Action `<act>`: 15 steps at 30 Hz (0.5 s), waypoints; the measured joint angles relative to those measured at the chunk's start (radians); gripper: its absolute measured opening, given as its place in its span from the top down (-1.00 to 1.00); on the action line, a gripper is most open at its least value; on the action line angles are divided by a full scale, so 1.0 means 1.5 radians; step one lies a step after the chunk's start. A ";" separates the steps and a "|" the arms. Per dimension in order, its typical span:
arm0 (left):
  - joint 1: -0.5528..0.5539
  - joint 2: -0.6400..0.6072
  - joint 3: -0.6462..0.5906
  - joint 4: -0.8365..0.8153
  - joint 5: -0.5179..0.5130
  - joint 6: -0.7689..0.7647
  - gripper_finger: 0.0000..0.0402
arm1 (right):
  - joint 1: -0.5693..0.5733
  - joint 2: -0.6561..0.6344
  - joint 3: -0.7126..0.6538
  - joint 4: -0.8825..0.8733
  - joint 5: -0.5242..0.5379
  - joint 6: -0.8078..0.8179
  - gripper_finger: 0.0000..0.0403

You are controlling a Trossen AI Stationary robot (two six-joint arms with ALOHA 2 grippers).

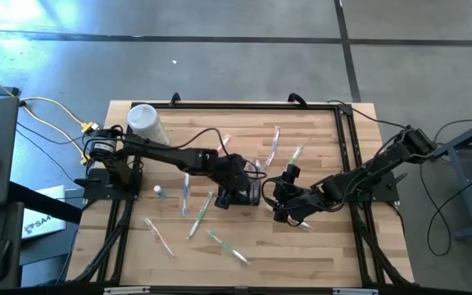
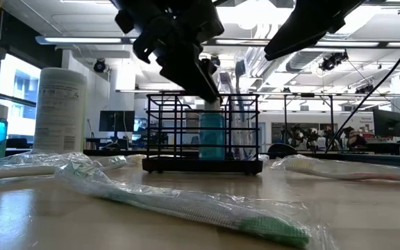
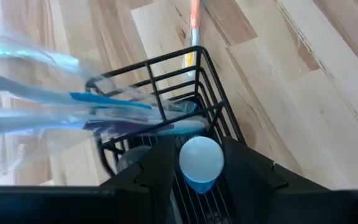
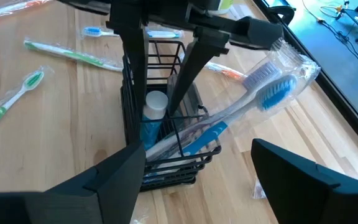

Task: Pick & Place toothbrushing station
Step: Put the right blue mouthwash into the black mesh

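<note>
The black wire caddy [image 1: 251,195] stands on the wooden table's middle; it also shows in the low view [image 2: 165,132]. A small blue bottle with a white cap [image 3: 201,160] stands upright inside it. A wrapped blue toothbrush [image 4: 263,93] has its handle end in the caddy, and its head leans out over the rim. My left gripper [image 1: 238,187] is over the caddy, pointing down, shut on the bottle. My right gripper [image 4: 194,186] is wide open and empty, just to the caddy's right [image 1: 279,201]. My left gripper pinches the bottle's white cap [image 3: 216,155] between its two fingers, one on each side. The fingers come from above, slanting down into the caddy [image 2: 207,87]. The bottle stands upright inside the caddy; whether its base rests on the caddy floor does not show.
A white cylindrical container [image 1: 146,123] stands at the far left. Several wrapped toothbrushes lie about: near the caddy's left [image 1: 199,213], near the front [image 1: 228,246], and at the far right [image 1: 295,153]. Another small bottle [image 1: 160,191] stands at the left.
</note>
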 joint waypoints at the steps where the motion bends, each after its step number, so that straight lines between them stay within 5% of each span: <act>1: 0.000 0.000 0.007 -0.012 -0.005 0.000 0.33 | 0.000 0.000 0.000 0.000 0.000 0.000 -0.42; 15: 0.000 -0.020 0.030 -0.085 -0.047 0.000 0.33 | 0.000 0.000 0.000 -0.001 0.002 0.000 -0.42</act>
